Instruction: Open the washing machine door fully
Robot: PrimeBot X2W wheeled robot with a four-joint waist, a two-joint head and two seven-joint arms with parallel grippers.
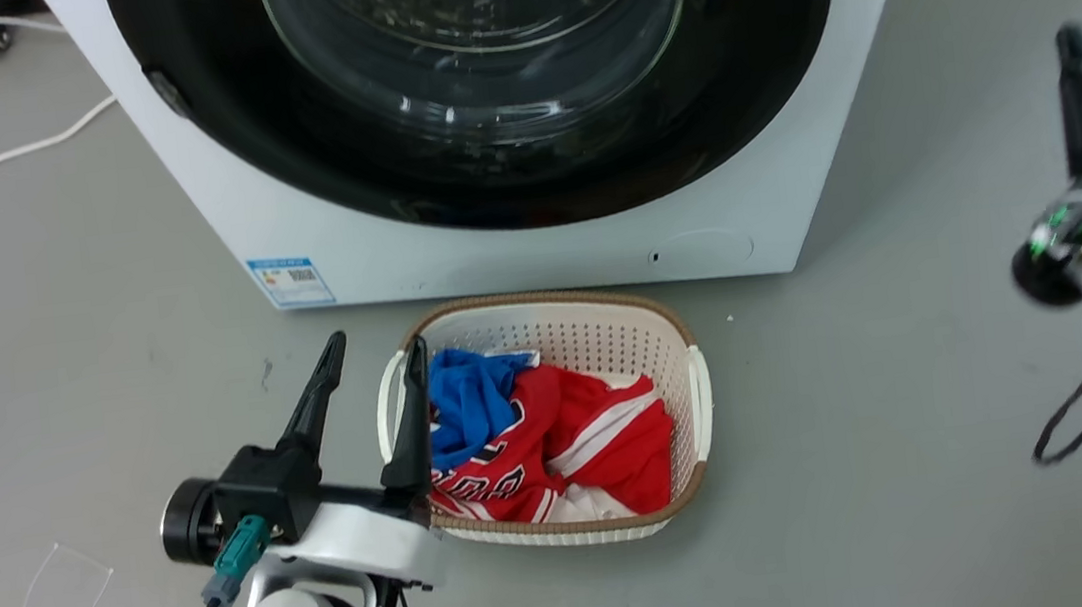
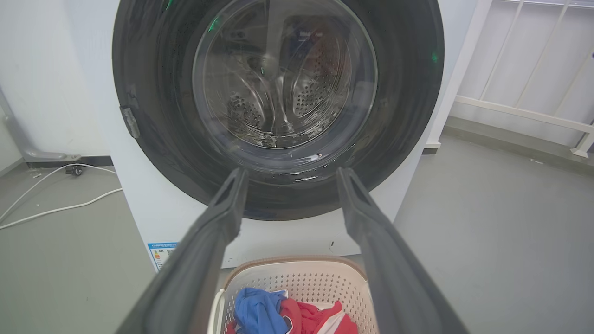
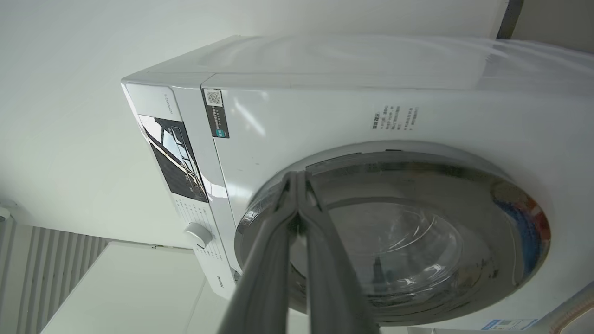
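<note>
The washing machine door (image 1: 477,79) is sitting closed, flush in the front of the washing machine (image 1: 770,189), ahead of both tools and touching neither. The approach step appears to be running. The right tool (image 3: 297,178), fingers together and empty, is pointing at the rim. The left tool (image 1: 373,346), fingers apart, is hovering by the laundry basket (image 1: 701,387). The next move is calling for a fingertip hooking the rim's free edge. The glossy black rim is ringing bulging clear glass.

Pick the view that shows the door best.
Left wrist view: the door is face-on, closed, rim and glass nearly whole, just the top cropped. Head view catches its lower half from above. Right wrist view has it oblique, partly behind the right gripper.
</note>
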